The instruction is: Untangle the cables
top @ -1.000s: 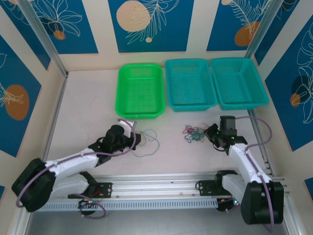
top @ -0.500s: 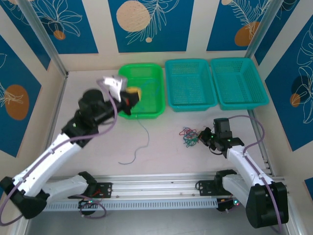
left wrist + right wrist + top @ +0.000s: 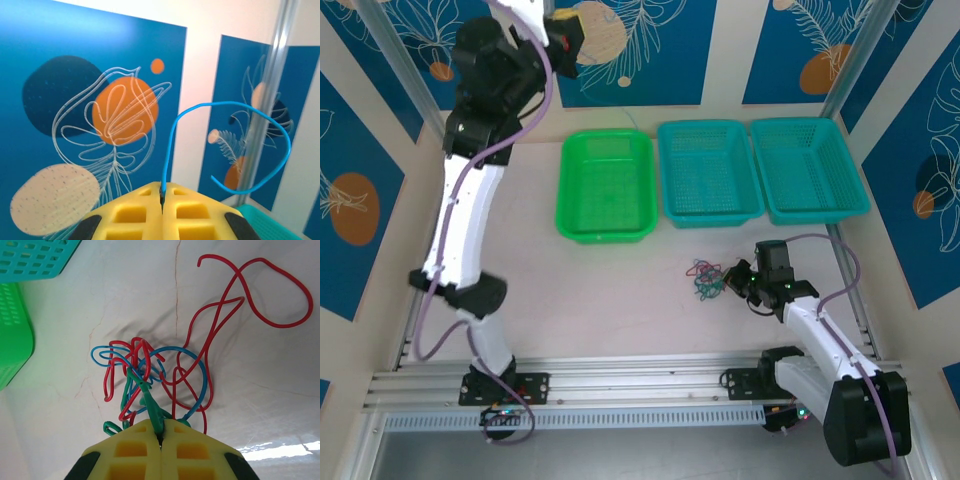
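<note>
We are pinching one blue cable (image 3: pixel 176 116) in our left gripper (image 3: pixel 162 192), jaws fully closed, high by the back wall. Our right gripper (image 3: pixel 161 432), jaws also together, is clamping a green strand of the knot (image 3: pixel 150 375) on the table (image 3: pixel 520 250). Separating looks underway; next, the blue strand needs setting down. We are counting one green basket (image 3: pixel 605 185) and two teal baskets (image 3: pixel 710 170); the knotted strands are uncountable.

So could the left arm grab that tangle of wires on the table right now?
Probably not at once: the left gripper is up by the back wall, shut on a blue wire, far from the tangle. The right gripper pinches its green strand.
</note>
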